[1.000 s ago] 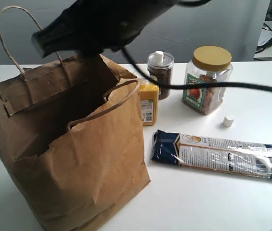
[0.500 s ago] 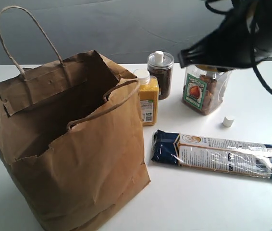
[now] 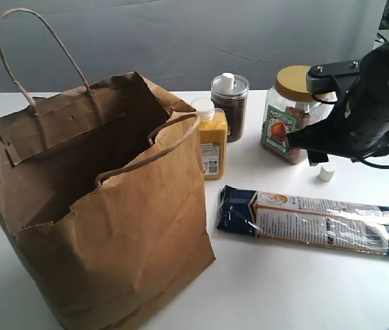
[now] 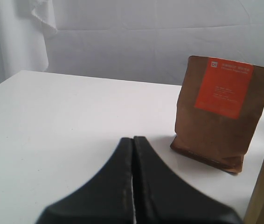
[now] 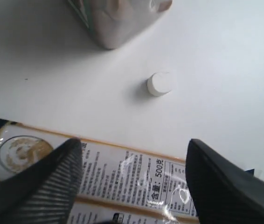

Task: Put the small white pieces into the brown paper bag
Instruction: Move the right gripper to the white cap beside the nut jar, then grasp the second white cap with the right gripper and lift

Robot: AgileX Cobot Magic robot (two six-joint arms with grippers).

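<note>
On a white table (image 3: 284, 289) before a grey backdrop (image 3: 181, 41) stands a paper bag (image 3: 112, 234).

The white worktop (image 3: 284, 289) carries the bag (image 3: 112, 227) toward its left edge. Near the far edge stand a yellow bottle (image 3: 212, 148), a dark jar (image 3: 229, 110) and a yellow-lidded jar (image 3: 284, 130). One white piece (image 3: 326, 173) lies near that jar, not touching it. A packet (image 3: 315, 220) lies flat toward the right edge.
</note>
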